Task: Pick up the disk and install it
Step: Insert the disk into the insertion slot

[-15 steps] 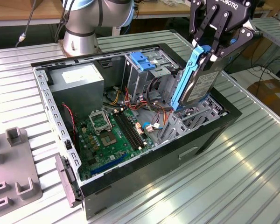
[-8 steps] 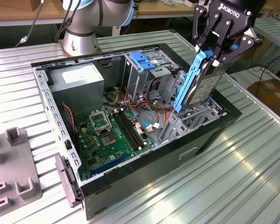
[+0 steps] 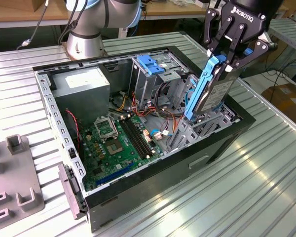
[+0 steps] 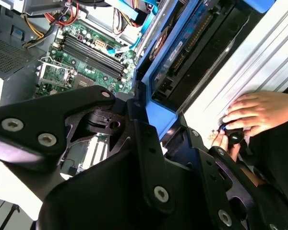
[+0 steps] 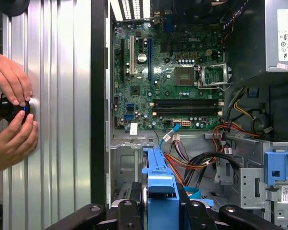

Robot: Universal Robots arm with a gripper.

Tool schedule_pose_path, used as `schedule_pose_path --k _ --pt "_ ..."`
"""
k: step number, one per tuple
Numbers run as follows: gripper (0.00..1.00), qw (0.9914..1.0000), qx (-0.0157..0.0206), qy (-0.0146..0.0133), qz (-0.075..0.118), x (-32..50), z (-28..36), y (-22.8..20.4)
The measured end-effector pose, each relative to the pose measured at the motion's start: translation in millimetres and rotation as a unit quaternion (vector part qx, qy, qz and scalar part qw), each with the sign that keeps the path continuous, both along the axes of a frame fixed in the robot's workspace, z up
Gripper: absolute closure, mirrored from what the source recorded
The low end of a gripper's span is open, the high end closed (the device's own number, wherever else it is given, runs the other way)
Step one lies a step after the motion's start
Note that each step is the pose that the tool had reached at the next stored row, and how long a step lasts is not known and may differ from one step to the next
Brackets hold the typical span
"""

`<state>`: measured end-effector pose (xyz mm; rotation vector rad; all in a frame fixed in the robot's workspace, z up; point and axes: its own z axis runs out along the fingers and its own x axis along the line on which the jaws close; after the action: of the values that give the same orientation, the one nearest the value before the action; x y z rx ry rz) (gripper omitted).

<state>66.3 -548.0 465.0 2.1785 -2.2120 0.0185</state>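
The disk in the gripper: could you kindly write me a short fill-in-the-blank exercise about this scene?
1. The gripper has its jaws shut on the disk, whose plastic side rail is ____.
2. The motherboard lying in the open computer case is ____.
3. In the first wrist view, two ____ hold a small black knob on the ribbed table.
Missing words: blue; green; hands.
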Motion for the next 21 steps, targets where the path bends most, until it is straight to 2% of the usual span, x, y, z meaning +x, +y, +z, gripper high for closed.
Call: schedule_pose_path --k 3,21 --pt "0.63 0.99997 -0.0001 0.0000 -0.008 2.4 -2.3 0.0" --pt "0.63 0.99997 -0.0001 0.0000 -0.008 2.5 -16.1 -1.8"
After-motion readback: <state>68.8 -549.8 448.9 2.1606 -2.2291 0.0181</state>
